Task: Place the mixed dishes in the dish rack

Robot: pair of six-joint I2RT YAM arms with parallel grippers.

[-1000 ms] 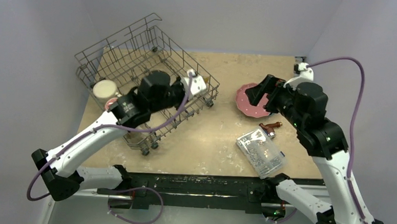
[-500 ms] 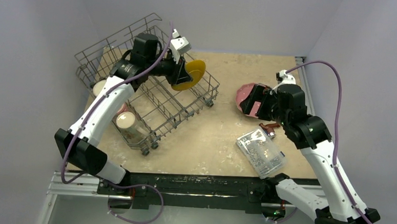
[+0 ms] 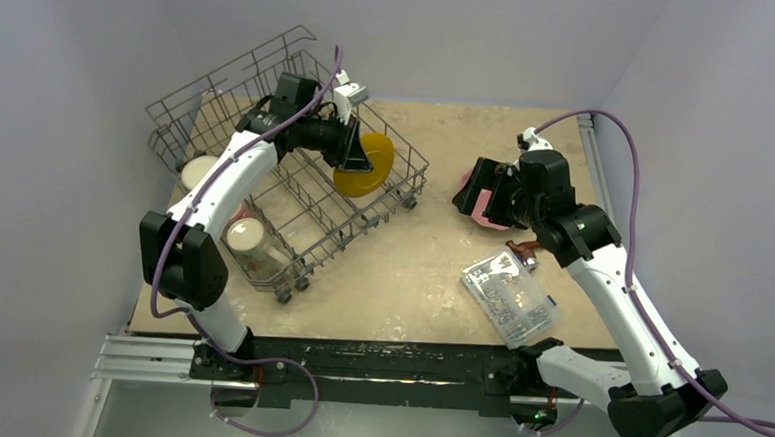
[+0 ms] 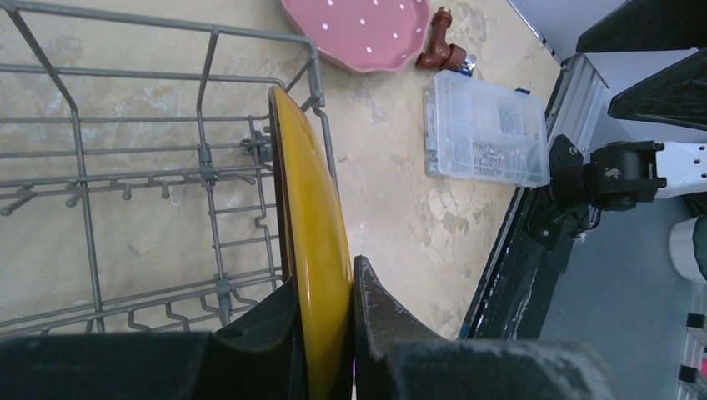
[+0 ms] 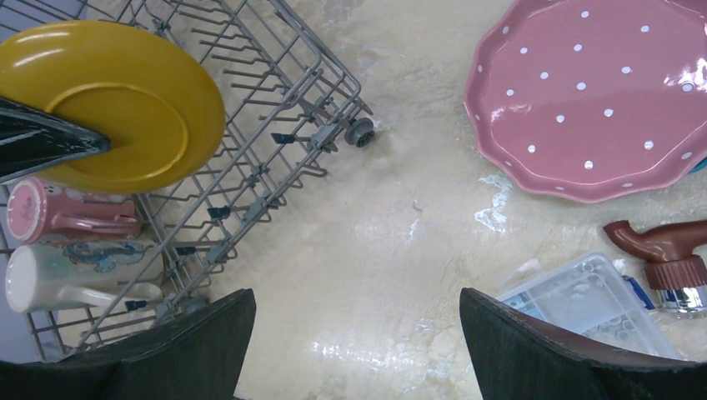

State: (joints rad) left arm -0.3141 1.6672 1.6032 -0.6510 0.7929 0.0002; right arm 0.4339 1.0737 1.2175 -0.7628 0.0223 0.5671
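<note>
The left claw (image 4: 325, 293) is clenched on the rim of the round mustard-yellow plate (image 4: 310, 200), holding it on edge at the right end of the grey wire dish rack (image 4: 125, 19). A pink mug (image 5: 58, 215) and a cream patterned mug (image 5: 75, 271) lie inside the rack. The right claw (image 5: 354, 304) hangs spread wide above the table (image 5: 375, 233), right of the rack, near the flat pink white-dotted plate (image 5: 584, 100).

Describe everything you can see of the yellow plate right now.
The yellow plate is round, glossy, ceramic-looking, mustard yellow, with a circular ring on one face. It stands on edge, its rim pinched by the left hand, over the dish rack at the end nearest the middle of the table. Whether it touches the wires cannot be told.
</note>
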